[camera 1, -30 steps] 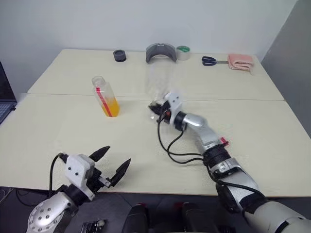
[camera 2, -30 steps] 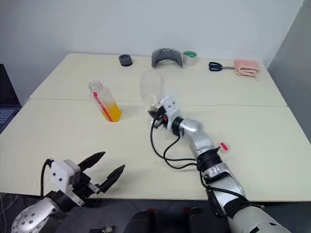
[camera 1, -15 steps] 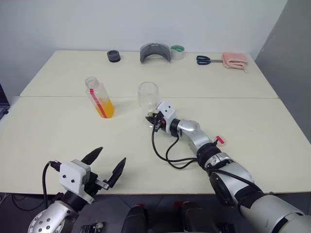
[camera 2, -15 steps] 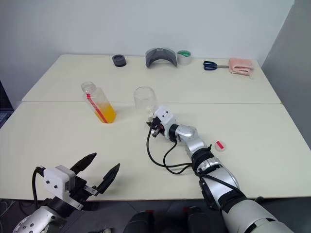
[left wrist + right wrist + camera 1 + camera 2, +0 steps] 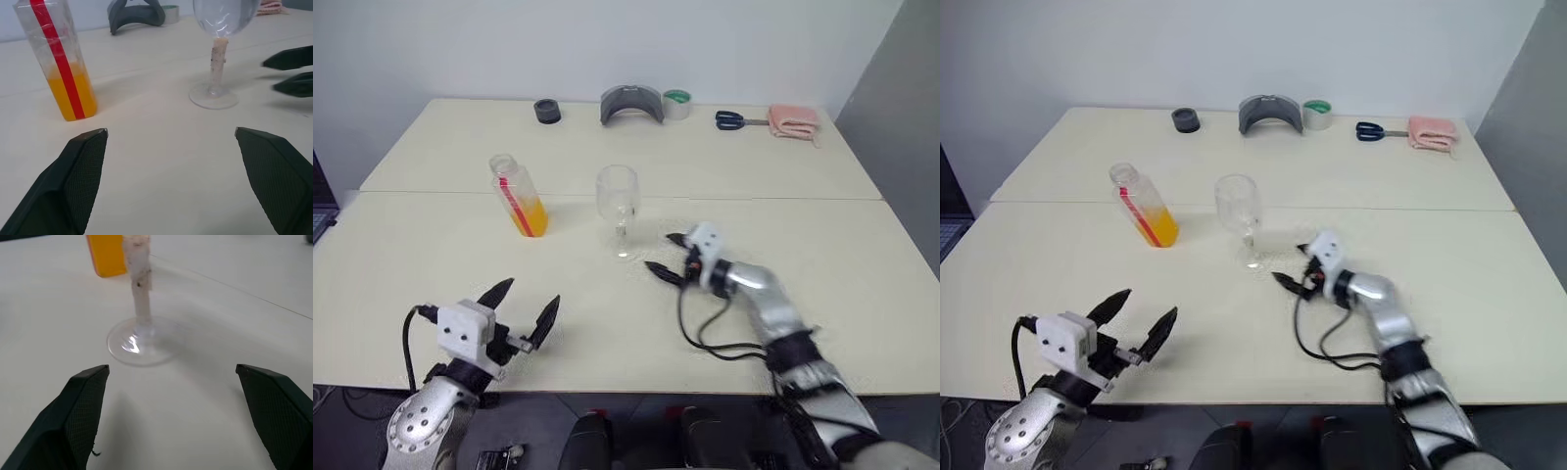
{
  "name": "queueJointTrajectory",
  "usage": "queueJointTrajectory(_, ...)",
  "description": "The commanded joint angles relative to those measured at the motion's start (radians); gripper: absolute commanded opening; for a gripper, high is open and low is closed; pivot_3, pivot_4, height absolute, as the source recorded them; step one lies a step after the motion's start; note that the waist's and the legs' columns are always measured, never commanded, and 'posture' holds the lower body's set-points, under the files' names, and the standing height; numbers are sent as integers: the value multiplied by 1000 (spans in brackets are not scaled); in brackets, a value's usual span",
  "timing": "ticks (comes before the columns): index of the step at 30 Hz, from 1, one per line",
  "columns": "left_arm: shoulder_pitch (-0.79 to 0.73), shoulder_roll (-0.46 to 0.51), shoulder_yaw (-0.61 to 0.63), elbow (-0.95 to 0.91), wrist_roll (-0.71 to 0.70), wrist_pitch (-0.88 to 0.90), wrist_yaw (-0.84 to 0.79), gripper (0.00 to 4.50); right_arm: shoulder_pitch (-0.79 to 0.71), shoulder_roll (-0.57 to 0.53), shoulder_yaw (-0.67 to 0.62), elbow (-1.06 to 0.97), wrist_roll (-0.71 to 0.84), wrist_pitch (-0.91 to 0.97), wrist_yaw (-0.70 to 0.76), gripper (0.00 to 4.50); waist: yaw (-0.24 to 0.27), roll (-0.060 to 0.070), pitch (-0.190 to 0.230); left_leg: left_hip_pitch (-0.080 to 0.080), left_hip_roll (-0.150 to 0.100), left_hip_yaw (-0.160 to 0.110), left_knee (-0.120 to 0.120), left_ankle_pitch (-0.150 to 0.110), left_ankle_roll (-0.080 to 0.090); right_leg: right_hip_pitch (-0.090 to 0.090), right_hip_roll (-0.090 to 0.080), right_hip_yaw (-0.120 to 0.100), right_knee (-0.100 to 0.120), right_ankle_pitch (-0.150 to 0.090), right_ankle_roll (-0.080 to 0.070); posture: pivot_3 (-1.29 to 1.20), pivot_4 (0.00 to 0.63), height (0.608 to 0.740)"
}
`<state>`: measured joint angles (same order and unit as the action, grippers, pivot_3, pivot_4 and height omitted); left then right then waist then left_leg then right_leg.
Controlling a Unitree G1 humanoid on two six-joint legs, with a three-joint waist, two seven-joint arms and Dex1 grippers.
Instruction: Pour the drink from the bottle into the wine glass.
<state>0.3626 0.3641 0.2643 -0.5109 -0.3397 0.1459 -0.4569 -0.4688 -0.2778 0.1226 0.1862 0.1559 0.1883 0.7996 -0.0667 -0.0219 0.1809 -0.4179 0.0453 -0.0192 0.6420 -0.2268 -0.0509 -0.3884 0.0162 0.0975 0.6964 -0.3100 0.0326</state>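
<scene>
Worktop (image 5: 431,245): both fingers spread, holding nothing. I'd say right gripper (image 5: 668,253) beside glass (image 5: 618,210) risks toppling it; bottle (image 5: 519,195) uncapped.

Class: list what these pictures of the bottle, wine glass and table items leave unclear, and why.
- Bottle: top cut off by the left wrist view's edge.
- Wine glass: bowl cut off in the right wrist view.
- Far round items: too small to identify in the head views.
</scene>
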Motion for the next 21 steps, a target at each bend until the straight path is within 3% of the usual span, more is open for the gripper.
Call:
queueJointTrajectory(1,-40,-14,11,-8,10,23,59,4500,61,-98,-56,-388,155,233,34,4492,-2,0,0,0,0,-1,0,0,0,0,0,0,0,0,0,0,150,740)
queueJointTrajectory(5,-132,-26,22,37,38,50,134,4500,137,-270,-142,-687,359,490,63,4492,7,-1,0,1,-1,-3,1,0,0,2,5,-3,0,-3,4,0,150,740)
queueJointTrajectory(10,-267,-30,12,151,99,57,210,4500,121,-411,-234,-830,539,686,41,4492,8,-3,0,1,0,-1,2,0,0,2,6,-2,-1,-3,5,0,150,740)
queueJointTrajectory(21,-494,-47,-39,346,158,50,256,4500,-2,-421,-254,-876,691,840,-144,4492,13,-4,0,-1,-1,0,2,0,0,1,6,-3,-2,0,1,0,150,740)
